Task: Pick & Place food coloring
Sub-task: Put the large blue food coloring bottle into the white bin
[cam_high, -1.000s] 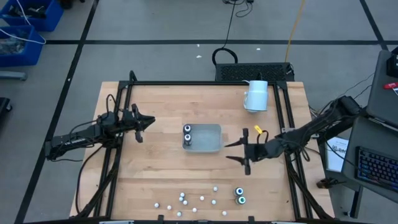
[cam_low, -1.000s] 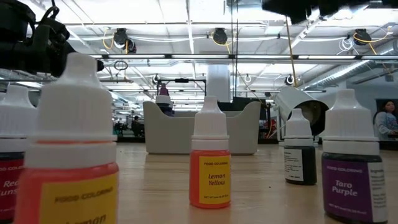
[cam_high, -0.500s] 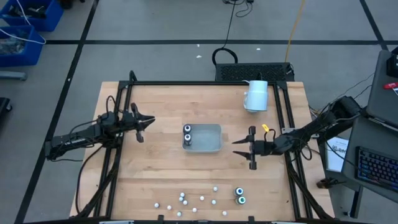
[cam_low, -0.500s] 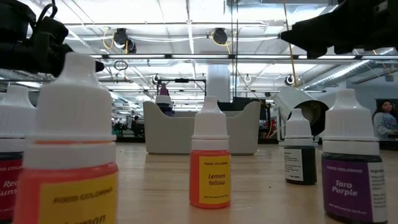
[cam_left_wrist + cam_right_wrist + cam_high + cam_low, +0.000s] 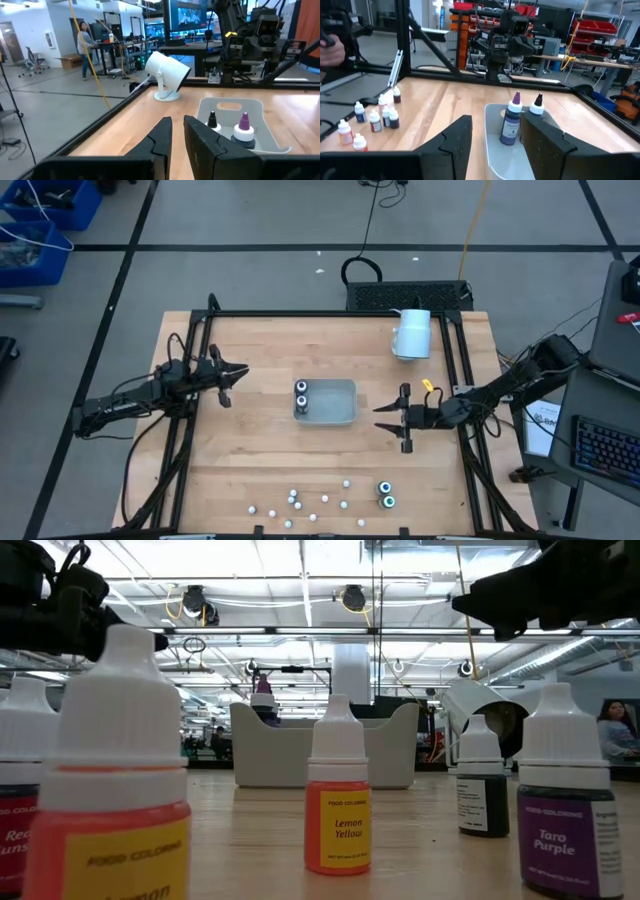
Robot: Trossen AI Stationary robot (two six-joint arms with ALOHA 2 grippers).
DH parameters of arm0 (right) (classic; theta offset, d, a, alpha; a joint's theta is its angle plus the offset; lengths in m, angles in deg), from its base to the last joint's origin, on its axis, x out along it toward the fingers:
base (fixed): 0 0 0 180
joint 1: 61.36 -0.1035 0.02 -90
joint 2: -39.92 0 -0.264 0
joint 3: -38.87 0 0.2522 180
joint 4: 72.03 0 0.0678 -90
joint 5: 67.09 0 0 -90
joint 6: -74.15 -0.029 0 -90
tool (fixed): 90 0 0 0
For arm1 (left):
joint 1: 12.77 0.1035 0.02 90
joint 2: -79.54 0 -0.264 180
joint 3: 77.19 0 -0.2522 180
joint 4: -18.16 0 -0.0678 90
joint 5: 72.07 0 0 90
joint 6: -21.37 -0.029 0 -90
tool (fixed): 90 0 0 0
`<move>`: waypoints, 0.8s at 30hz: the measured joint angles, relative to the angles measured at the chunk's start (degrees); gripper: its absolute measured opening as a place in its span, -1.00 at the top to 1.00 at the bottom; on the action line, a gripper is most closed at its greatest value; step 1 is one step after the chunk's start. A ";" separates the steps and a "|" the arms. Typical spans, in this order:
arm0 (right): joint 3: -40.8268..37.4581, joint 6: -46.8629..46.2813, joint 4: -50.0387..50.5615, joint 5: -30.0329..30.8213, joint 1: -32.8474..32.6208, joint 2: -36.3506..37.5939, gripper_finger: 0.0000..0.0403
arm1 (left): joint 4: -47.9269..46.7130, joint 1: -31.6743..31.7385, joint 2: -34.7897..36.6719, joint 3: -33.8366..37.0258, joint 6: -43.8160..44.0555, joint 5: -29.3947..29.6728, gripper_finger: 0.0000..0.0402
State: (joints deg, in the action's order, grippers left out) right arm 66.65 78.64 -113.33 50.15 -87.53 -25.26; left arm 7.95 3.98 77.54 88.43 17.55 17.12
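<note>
**Two bottles in the tray, the rest below the right gripper**

Two food-coloring bottles already stand upright at the left end of the pale tray in the middle of the high view. The remaining ones sit along the lower edge of that picture: a pair of dark jars with pale tops at lower centre-right, touching each other, and a loose scatter of small white-capped bottles to their left.

The right gripper hovers just right of the tray, fingers pointing toward picture-left, jaws parted with nothing between them; the right wrist view shows the gap clear and the tray ahead. The dark jars lie almost straight below it in the high view, near but not beside it, so by my reading this arm is the nearer one for the next pick. It would have to swing from facing the tray to facing the lower edge of the picture.

The left gripper waits at centre-left, well apart from the tray and farther from the scatter. Its fingers stand nearly together and hold nothing, as the left wrist view shows.

All bottles stand upright, long axis vertical, so a grasp would close across the body or cap from the side. Crowding in the scatter could cause knock-overs.
</note>
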 joint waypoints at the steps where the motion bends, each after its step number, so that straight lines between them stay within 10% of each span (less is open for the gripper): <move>1: 0.00 0.72 0.00 -0.22 0.00 0.02 0.23 | 0.12 -0.01 0.00 0.00 0.00 0.00 0.71; 24: 0.00 -2.29 11.10 -6.53 -0.20 0.00 0.23 | -1.26 0.00 0.00 0.00 1.01 -0.11 0.71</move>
State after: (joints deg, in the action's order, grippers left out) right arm 66.65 76.35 -102.24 43.62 -87.73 -25.26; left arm 6.70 3.98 77.54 88.43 18.56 17.01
